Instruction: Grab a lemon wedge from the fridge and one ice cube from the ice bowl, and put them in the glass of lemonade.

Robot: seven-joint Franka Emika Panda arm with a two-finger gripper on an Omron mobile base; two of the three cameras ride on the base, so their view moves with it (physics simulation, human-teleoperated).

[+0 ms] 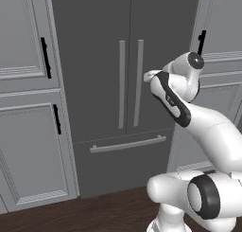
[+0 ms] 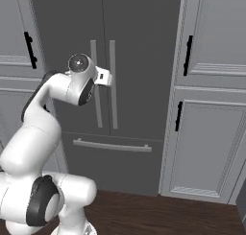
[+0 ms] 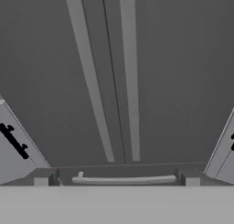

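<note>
Arm raised before the closed fridge [image 1: 94,60]

Gripper [image 3: 116,181] spread wide, grasping nothing (fingertips low in the hand view), clear gap to the two bar handles [image 3: 109,77] at frame centre.

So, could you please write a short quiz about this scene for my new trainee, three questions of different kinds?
1. True or false: both doors of the fridge are shut.
2. Which orientation does the drawer handle below the doors have? A) horizontal B) vertical C) diagonal
3. Fill in: the gripper faces the two long door handles with its jaws ____.

Key
1. True; no interior shows in either base view.
2. A. It runs across the drawer front, while the two door handles stand upright on either side of the centre seam.
3. Open; the fingertips stand wide apart in the hand view, with nothing between them.
</note>
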